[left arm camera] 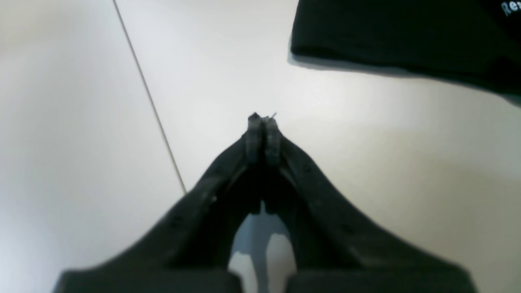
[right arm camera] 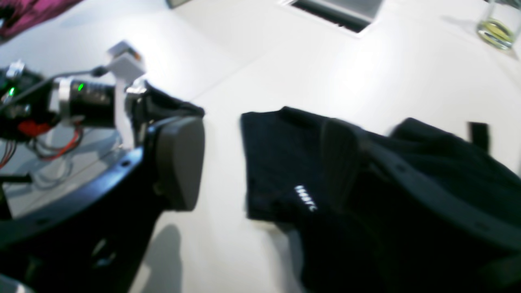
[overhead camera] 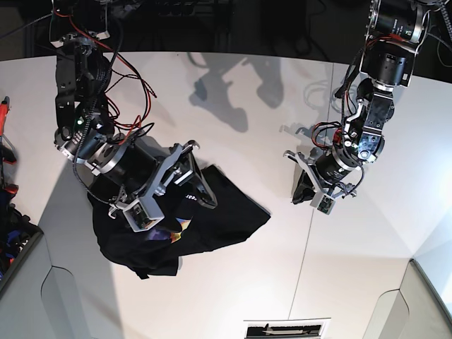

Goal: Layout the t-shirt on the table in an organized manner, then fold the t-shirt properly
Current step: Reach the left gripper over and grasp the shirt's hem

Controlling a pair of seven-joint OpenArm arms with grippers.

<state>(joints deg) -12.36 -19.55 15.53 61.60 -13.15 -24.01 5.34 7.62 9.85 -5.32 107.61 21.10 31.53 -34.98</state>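
1. One t-shirt [overhead camera: 212,219] lies crumpled on the table [overhead camera: 353,282], on the base view's left half, part of its coloured print showing under the arm above it.
2. Right gripper [overhead camera: 189,185]: fingers spread wide over the shirt. In its wrist view one finger [right arm camera: 181,162] stands clear of the cloth over bare table; whether the other touches the fabric cannot be told. It holds nothing visible.
3. Left gripper [left arm camera: 263,122]: fingertips pressed together, nothing between them, above bare white table, well apart from the shirt edge [left arm camera: 399,36].
4. Surroundings: one thin dark seam [left arm camera: 148,97] runs beside the left gripper. One glass [right arm camera: 498,24] with yellowish liquid stands at the far table edge. One rectangular slot [right arm camera: 338,12] opens in the tabletop beyond the shirt. Magenta cloth [right arm camera: 28,12] shows at a corner of the right wrist view.
5. Count: two arms, one shirt, one glass.
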